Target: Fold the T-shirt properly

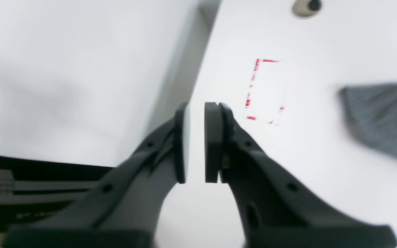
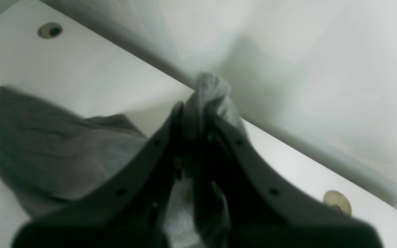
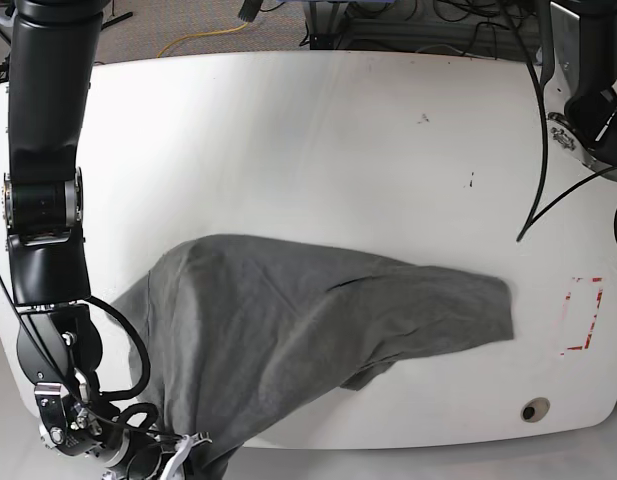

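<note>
One grey T-shirt (image 3: pixel 288 320) sprawls across the white table's (image 3: pixel 318 140) near half, its near-left corner pinched in the closed right hand (image 2: pixel 194 113) at the table edge, while the left hand (image 1: pixel 195 141), slightly parted and empty, hangs well apart from the cloth.

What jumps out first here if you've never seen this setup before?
A big grey T-shirt sprawls across the near half of the white table. At the near left corner, the right gripper pinches a bunch of it. Near the right edge sits a small red dashed rectangle.
</note>
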